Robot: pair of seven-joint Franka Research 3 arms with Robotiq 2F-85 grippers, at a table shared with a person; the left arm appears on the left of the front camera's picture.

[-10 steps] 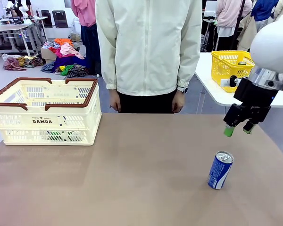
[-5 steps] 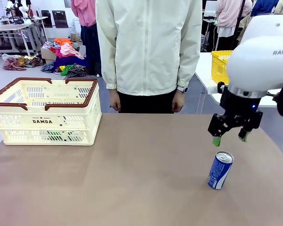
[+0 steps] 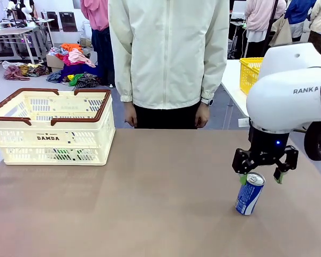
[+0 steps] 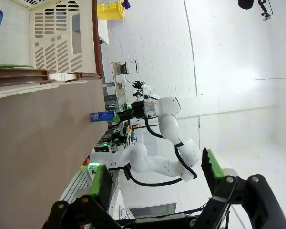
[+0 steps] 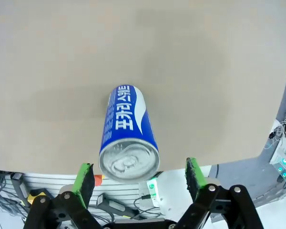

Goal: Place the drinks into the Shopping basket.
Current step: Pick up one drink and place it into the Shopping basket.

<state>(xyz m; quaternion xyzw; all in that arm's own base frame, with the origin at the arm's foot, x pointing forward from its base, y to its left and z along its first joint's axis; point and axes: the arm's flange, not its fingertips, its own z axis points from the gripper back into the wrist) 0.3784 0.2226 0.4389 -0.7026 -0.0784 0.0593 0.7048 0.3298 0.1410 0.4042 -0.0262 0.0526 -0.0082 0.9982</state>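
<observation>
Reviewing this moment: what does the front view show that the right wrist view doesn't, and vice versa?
Front view adds the cream Shopping basket at the table's left and the person standing at the far side. Right wrist view adds the tab and white lettering on the blue can, seen from above, and cables past the table edge. Both have that can standing on the table with the open right hand straddling its top without touching.

Front view faces the person (image 3: 168,53) across the table (image 3: 150,209); right wrist view hangs close above the same can (image 5: 127,125).
</observation>
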